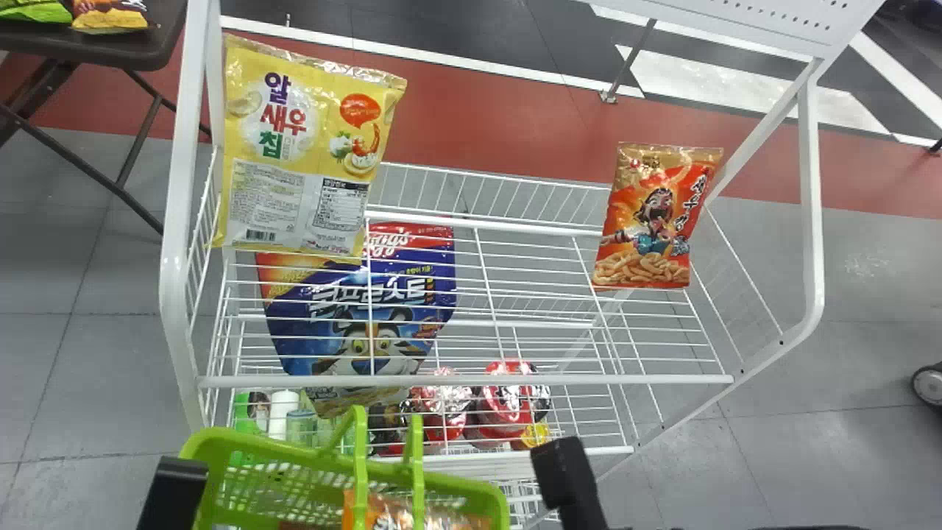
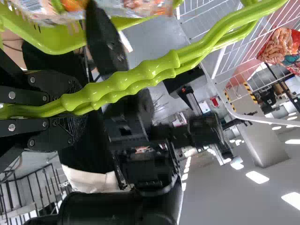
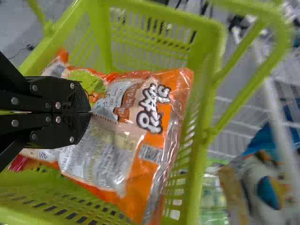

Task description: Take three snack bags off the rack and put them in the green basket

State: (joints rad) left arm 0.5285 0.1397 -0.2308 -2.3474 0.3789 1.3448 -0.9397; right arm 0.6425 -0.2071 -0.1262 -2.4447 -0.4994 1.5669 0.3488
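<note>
At the bottom edge of the head view are black parts of my left gripper [image 1: 173, 489] and right gripper [image 1: 565, 475], on either side of the green basket [image 1: 257, 471]. The left wrist view has my left gripper [image 2: 77, 110] shut around the basket's paired handles [image 2: 136, 79]. Inside the basket, my right gripper [image 3: 90, 112] is shut on the middle of an orange-and-white snack bag [image 3: 154, 159], which lies tilted against the basket wall. On the white rack [image 1: 471, 380], a yellow snack bag [image 1: 294, 162] stands at left and a red-orange snack bag [image 1: 647, 221] at right.
A large blue cereal bag [image 1: 368, 324] and red-lidded cups [image 1: 508, 397] sit lower on the rack, behind the basket. The rack's white side posts [image 1: 173, 258] rise left and right. A dark table [image 1: 125, 48] with more bags stands at far left.
</note>
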